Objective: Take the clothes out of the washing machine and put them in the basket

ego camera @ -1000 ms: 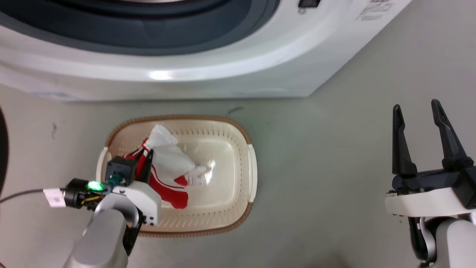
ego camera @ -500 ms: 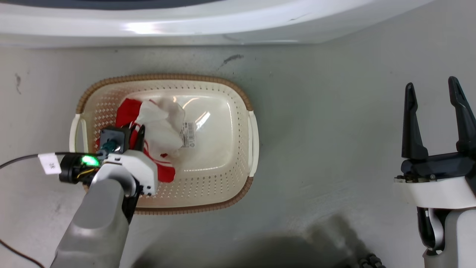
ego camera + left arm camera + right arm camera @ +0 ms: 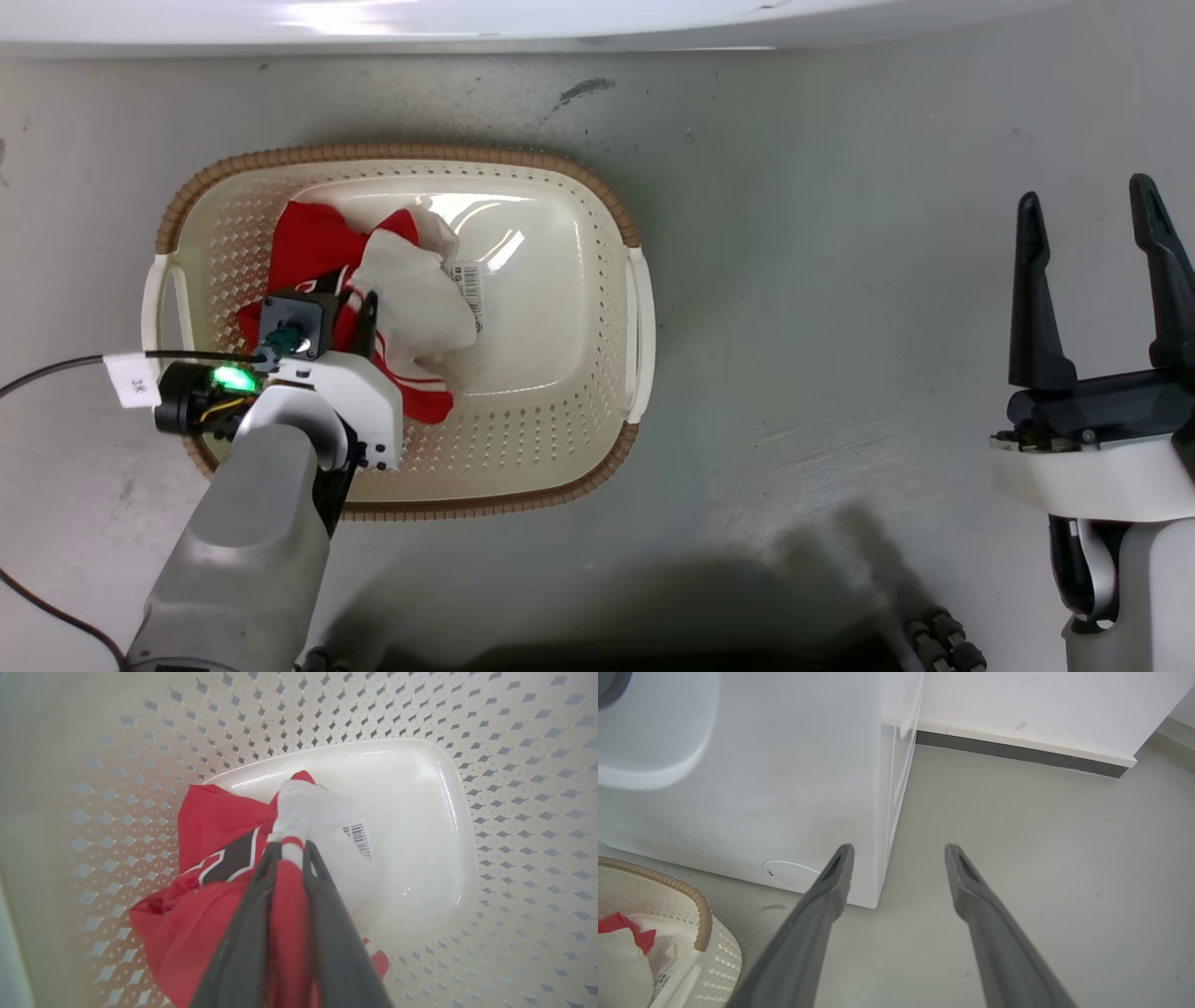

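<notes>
The left gripper (image 3: pixel 292 848) is down inside the basket (image 3: pixel 560 448). Its two fingers are starting to open around a fold of the clothes (image 3: pixel 415 299). The clothes are a soft red and white bundle, and I cannot tell if it is one piece or two. The bundle runs straight on past the fingertips, in the same line as the fingers. It spreads out on the basket's bottom, close to the left wall. The white part reaches toward the middle and touches the sticker (image 3: pixel 360 839) there.

So the clothes are right in front of the fingers and already resting in the basket. I think the next job is easy: the fingers just need to spread and let the fold slip out. Then the arm can lift up past the brown rim.

The right gripper (image 3: pixel 1085 191) is wide open and holds nothing. It hangs over the bare floor (image 3: pixel 840 280), well apart from the basket, near the corner of the washing machine (image 3: pixel 738 788). The left arm is the near one, so it should do this.
</notes>
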Robot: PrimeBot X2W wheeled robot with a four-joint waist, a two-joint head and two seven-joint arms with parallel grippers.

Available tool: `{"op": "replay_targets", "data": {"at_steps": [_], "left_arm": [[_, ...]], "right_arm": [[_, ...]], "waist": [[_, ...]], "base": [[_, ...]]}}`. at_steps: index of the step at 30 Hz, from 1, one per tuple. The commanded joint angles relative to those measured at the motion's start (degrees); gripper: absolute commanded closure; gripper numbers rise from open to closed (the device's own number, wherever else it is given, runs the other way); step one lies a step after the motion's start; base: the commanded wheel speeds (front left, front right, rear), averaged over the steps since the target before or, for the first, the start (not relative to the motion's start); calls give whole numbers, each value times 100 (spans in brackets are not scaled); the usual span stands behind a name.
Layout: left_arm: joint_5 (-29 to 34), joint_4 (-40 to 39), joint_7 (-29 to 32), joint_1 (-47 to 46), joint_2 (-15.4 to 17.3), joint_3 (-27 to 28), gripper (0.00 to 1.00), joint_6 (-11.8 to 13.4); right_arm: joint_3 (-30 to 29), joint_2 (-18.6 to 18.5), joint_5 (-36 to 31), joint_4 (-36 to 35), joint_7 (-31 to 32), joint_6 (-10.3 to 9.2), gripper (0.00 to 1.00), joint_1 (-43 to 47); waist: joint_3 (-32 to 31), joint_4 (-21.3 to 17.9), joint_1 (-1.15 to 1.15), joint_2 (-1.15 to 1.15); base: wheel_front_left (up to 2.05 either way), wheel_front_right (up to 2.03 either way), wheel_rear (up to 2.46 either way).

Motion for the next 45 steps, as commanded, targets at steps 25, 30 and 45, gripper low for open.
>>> {"op": "replay_targets", "data": {"at_steps": [25, 30, 45], "left_arm": [[-62, -1276, -15, 1578, -113, 722, 0, -145], [27, -1902, -15, 2060, -124, 867, 0, -198], [-36, -3316, 40, 1741, 424, 845, 0, -324]], "right_arm": [[99, 0, 326, 811, -14, -6, 0, 158], [70, 0, 423, 902, -13, -5, 0, 325], [251, 3, 889, 977, -13, -5, 0, 474]], "waist": [[-2412, -16, -1, 0], [-2872, -37, -1, 0], [-3058, -624, -1, 0]], "base": [[0, 0, 0], [0, 0, 0], [0, 0, 0]]}}
